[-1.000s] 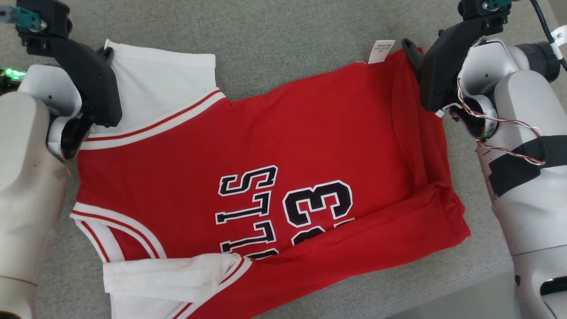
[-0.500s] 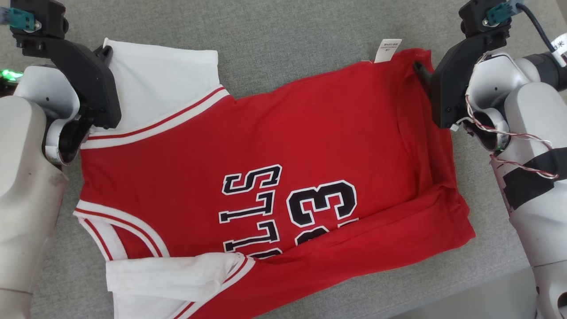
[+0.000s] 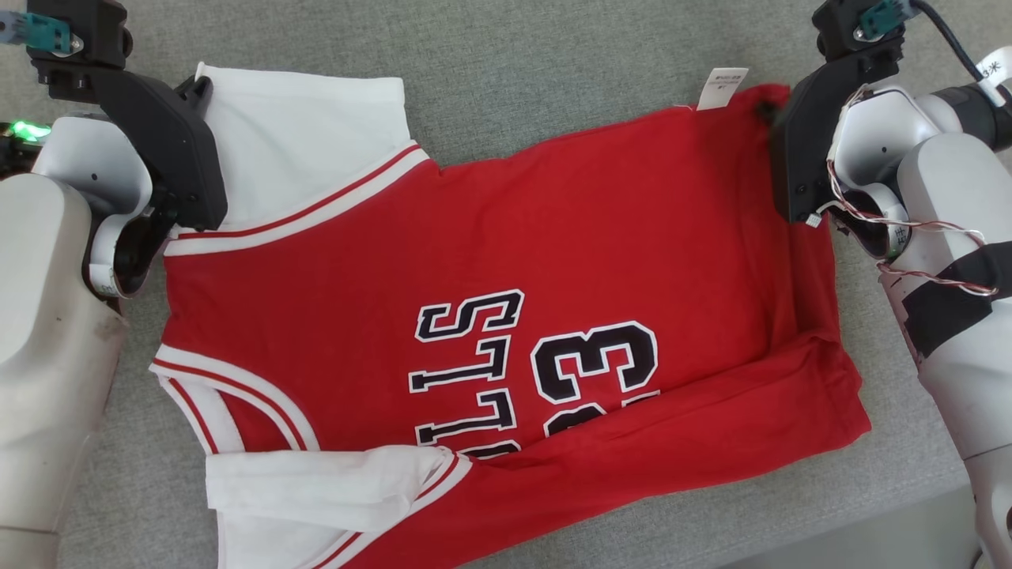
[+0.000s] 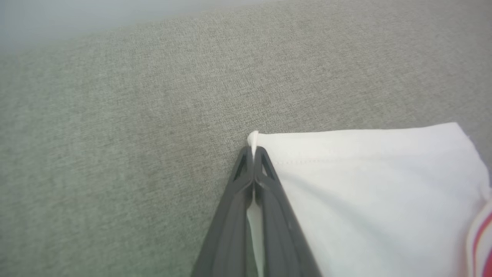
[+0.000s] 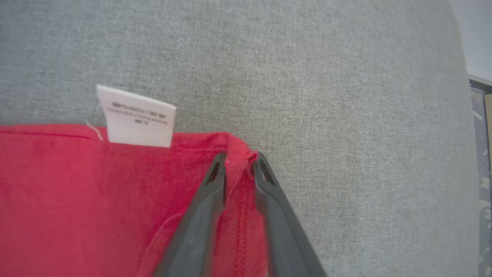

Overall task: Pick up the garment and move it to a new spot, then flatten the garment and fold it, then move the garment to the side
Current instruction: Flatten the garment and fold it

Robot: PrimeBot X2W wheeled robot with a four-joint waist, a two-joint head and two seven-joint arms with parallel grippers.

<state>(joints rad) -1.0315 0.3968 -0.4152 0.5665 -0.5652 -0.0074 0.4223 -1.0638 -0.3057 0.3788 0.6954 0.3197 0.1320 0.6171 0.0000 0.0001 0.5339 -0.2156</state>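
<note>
Head view: on the grey fabric surface (image 3: 553,63) your garment (image 3: 506,316) lies mostly flat, near edge folded over.
Left wrist view: left gripper (image 4: 253,151) clenched on the far-left white sleeve corner.
Right wrist view: right gripper (image 5: 238,161) straddles the far-right hem corner; grip uncertain.
Folding remains.

Red jersey (image 3: 506,261) with white sleeves, red-and-white striped trim, black white-edged lettering; white tag (image 3: 721,87); grey cloth surface (image 3: 514,71).

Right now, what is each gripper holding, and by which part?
Left gripper pinches the jersey by its white sleeve corner. Right gripper's fingers straddle its red hem corner, not fully closed.
</note>
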